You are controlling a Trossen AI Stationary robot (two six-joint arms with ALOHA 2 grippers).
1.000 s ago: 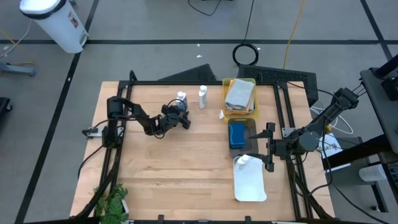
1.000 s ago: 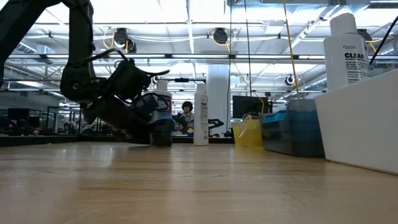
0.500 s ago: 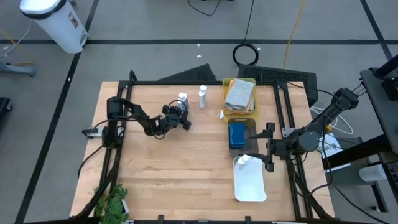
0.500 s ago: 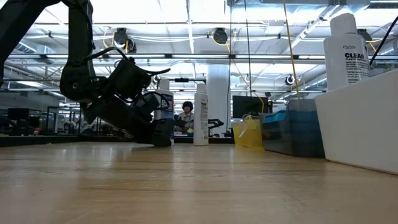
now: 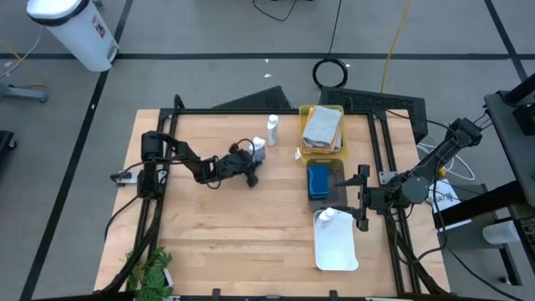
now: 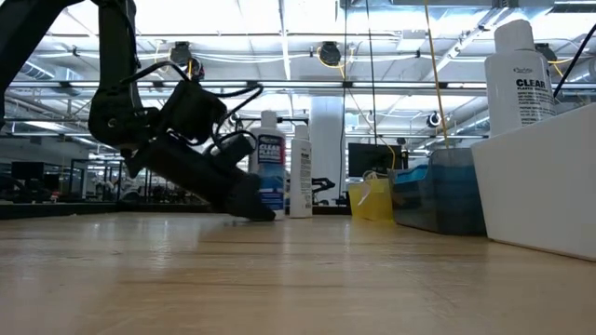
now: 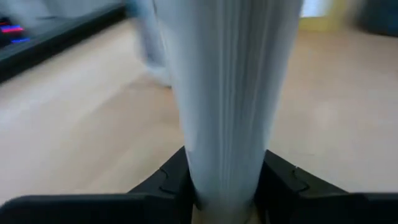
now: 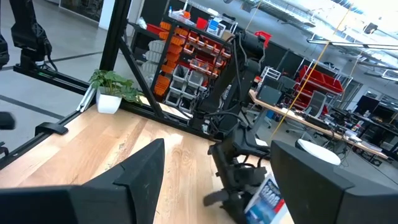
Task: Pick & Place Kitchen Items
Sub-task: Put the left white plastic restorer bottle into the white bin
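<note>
Near the centre of the worktop (image 5: 209, 226) in the high view, the left gripper (image 5: 253, 162) appears clamped on an upright white bottle (image 6: 270, 163), long axis vertical, while the right gripper (image 5: 361, 197) waits wide open at the right.

A white bottle (image 7: 233, 99) is clamped upright between two dark fingers (image 7: 165, 183) above the wooden table (image 7: 81, 143).

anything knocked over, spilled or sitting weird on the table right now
Nothing stands out. The left gripper is clamped on a white bottle that stands upright, close beside a second upright bottle. A third bottle stands in the white tray, and the right gripper waits open beside it. No spills show.
</note>
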